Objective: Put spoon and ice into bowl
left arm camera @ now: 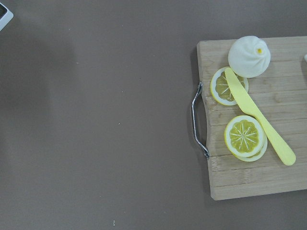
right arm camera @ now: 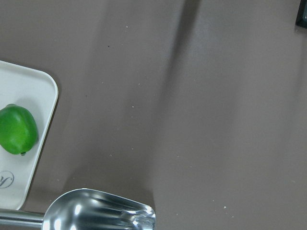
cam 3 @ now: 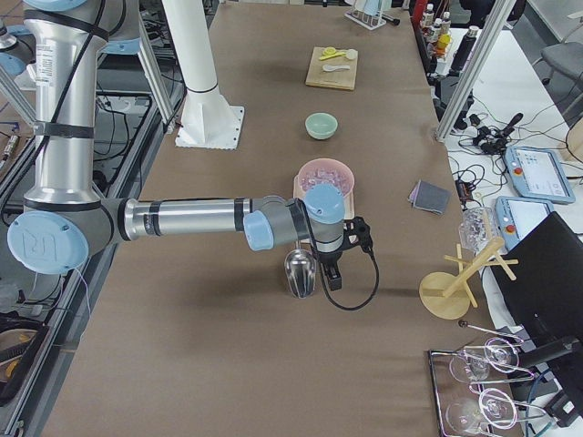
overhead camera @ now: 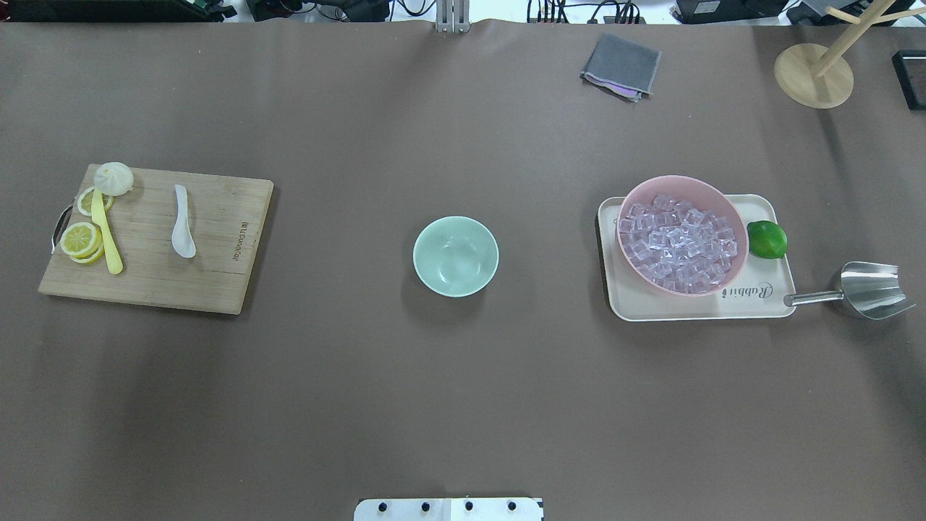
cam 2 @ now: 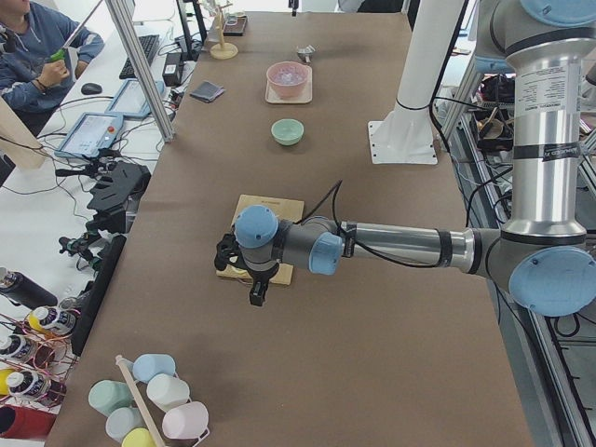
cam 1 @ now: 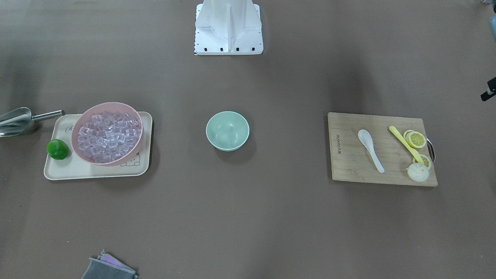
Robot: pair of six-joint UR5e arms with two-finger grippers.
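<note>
White, shiny and small: look for the spoon (overhead camera: 182, 231) lying flat on the wooden board (overhead camera: 210, 278), well to the left of the mint bowl (overhead camera: 456, 256). Find the ice (overhead camera: 680, 242) heaped in the pink bowl (overhead camera: 734, 217) on the tray (overhead camera: 694, 310), well to the right. Nothing in the mint bowl yet, so probably start with the spoon. Cannot tell wide or narrow for the left gripper (cam 2: 256, 291) or the right gripper (cam 3: 331, 273), seen only from the side, each up over its own end of the table. Bring the left one over the thin handle, come straight down and pinch across it, not on the deep round scoop. Keep off the yellow stick (overhead camera: 106, 242) and the lemon slices (overhead camera: 81, 239) near by on the same board. Lots of bare table between board and bowl, so lift a little and go straight across. Mind the bowl's rim when letting go.
</note>
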